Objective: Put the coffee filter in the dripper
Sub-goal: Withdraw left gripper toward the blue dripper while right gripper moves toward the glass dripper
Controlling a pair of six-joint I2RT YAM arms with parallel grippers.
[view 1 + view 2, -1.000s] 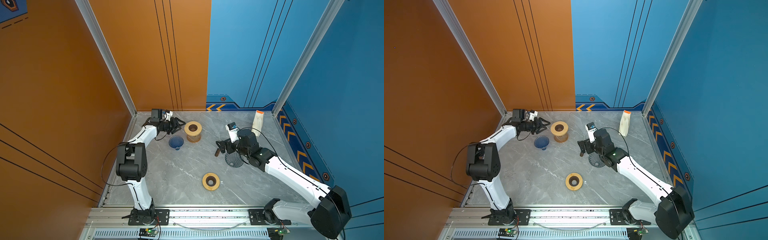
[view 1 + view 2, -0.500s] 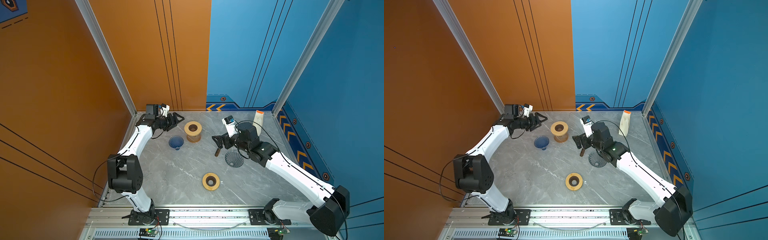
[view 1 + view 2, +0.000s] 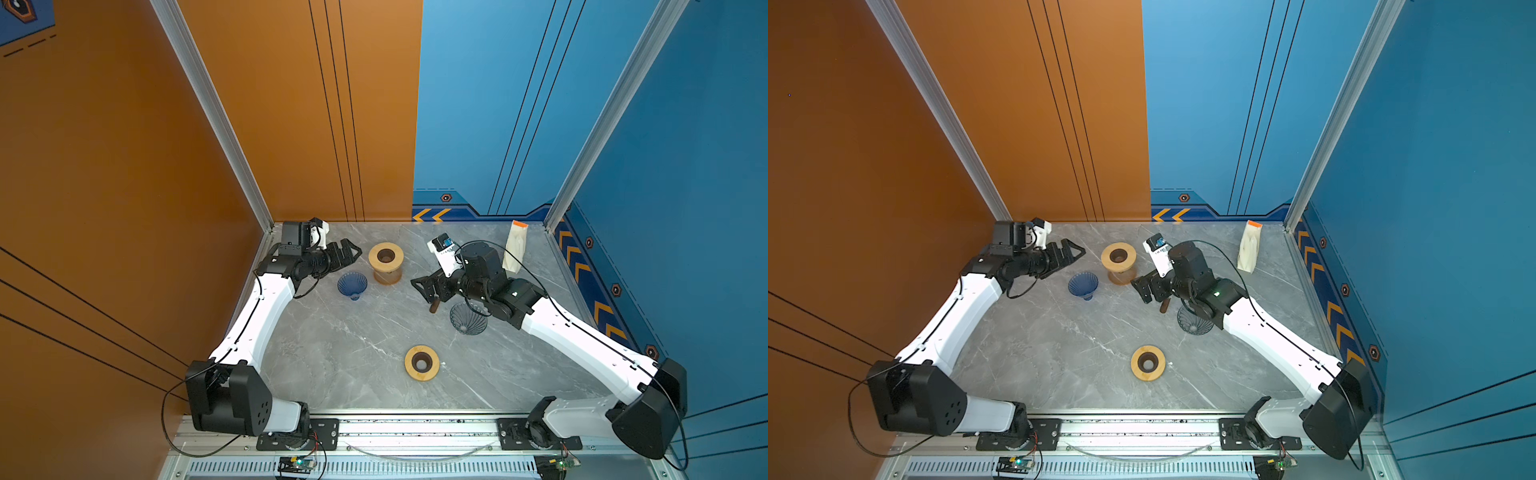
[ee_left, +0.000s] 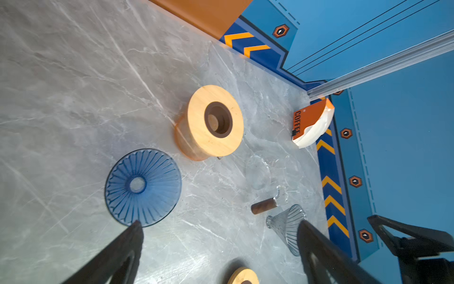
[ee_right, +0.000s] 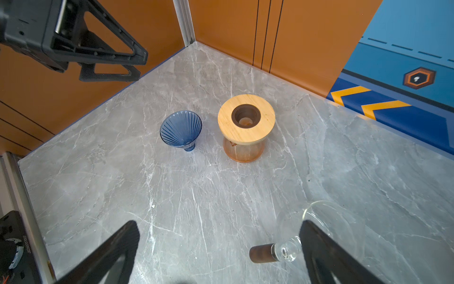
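A grey marble worktop point(image 3: 332, 340) fills the floor of a booth with orange walls on one side and blue walls on the other.

The left gripper point(image 3: 353, 249) is raised above the worktop near the back corner. Its fingers stand wide apart and hold nothing, which the left wrist view point(image 4: 219, 223) shows clearly. The blue glass dripper point(image 3: 352, 284) stands upright on its narrow foot, just below this gripper and a little to the side of its fingertips, without touching them. Directly ahead of the fingertips stands the tall stand point(image 3: 374, 259), a wooden ring on an amber glass body.

The right gripper point(image 3: 422, 289) points toward the left gripper, with the tall stand and the blue glass dripper between them. It is also fully spread and grips nothing, as seen in the right wrist view point(image 5: 218, 223). The clear glass dripper point(image 3: 467, 320) stands upright under the wrist of this gripper. The wooden handle point(image 3: 434, 306) of a separate clear glass vessel lies just beneath the fingers, apart from them.

The white pouch with the orange COFFEE label point(image 4: 312, 123) leans at the back behind the right gripper, well apart from the left one. Whether it contains filters, I cannot tell. The low wooden ring point(image 3: 411, 365) lies on the worktop, away from both grippers on the near side.
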